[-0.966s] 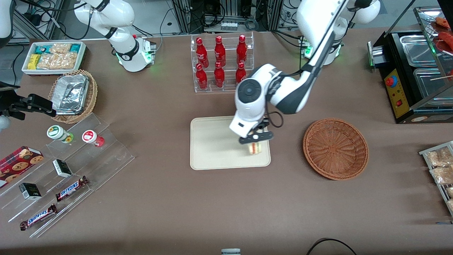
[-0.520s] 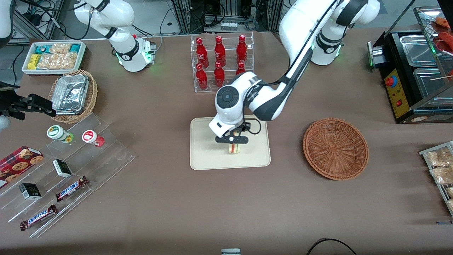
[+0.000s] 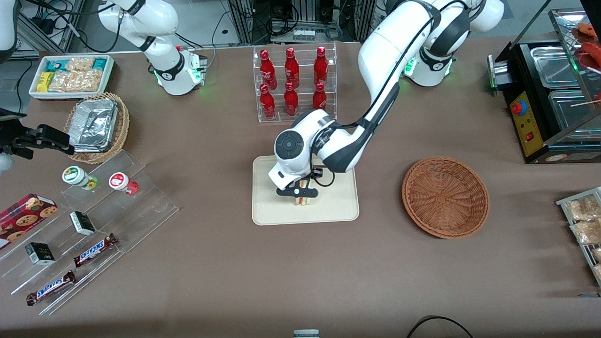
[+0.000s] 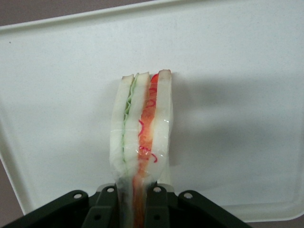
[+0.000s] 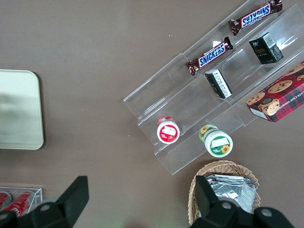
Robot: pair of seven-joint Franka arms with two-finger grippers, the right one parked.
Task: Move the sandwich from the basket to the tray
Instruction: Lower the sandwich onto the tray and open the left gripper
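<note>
- I see the gripper (image 3: 297,192) over the middle of the tray (image 3: 268,212), its fingers (image 4: 107,207) clamped on the sandwich (image 4: 141,137).
- On the wrist camera the sandwich stands on edge, green and red filling showing, tray surface all around it.
- The basket (image 3: 445,196) sits well apart, toward the working arm's end.

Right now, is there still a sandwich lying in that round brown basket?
No, the basket holds nothing; the sandwich is clamped in the pincer over the tray.
</note>
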